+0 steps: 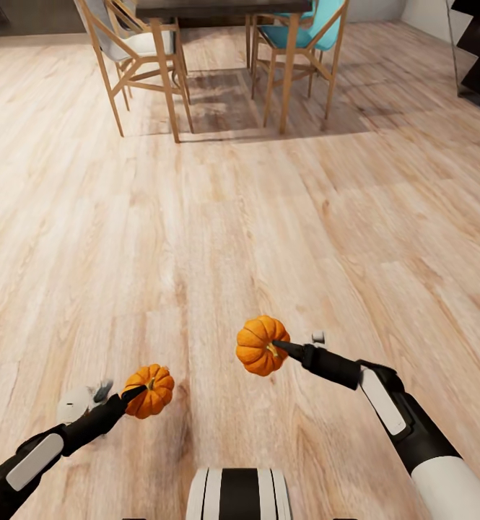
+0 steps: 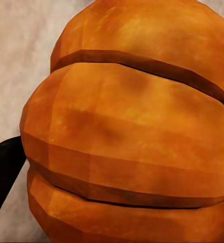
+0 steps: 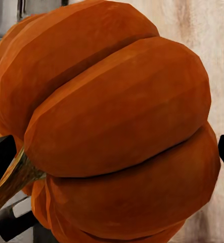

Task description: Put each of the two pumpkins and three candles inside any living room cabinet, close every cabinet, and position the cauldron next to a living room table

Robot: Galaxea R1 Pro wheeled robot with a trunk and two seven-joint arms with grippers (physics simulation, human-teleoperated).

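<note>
The left gripper point(image 1: 133, 394), low in the lower left of the head view, is pinched on a pumpkin point(image 1: 150, 390); the right gripper point(image 1: 277, 347), a little higher at lower centre-right, is clamped on the second pumpkin point(image 1: 260, 345). Both fruits hang above the floor, well apart from each other. In the right wrist view the ribbed orange body point(image 3: 122, 126) sits between dark fingers point(image 3: 0, 157), its brown stem point(image 3: 13, 179) angling off beside one of them. These pumpkins look light, hard and smooth, so I judge a squeeze across the widest ribs safest, since the rounded skin could roll out of a shallow pinch. Below lies a pale wooden plank floor point(image 1: 218, 217). In the upper part of the frame stand wooden chairs point(image 1: 135, 58) around a dark dining table point(image 1: 218, 9).
</note>
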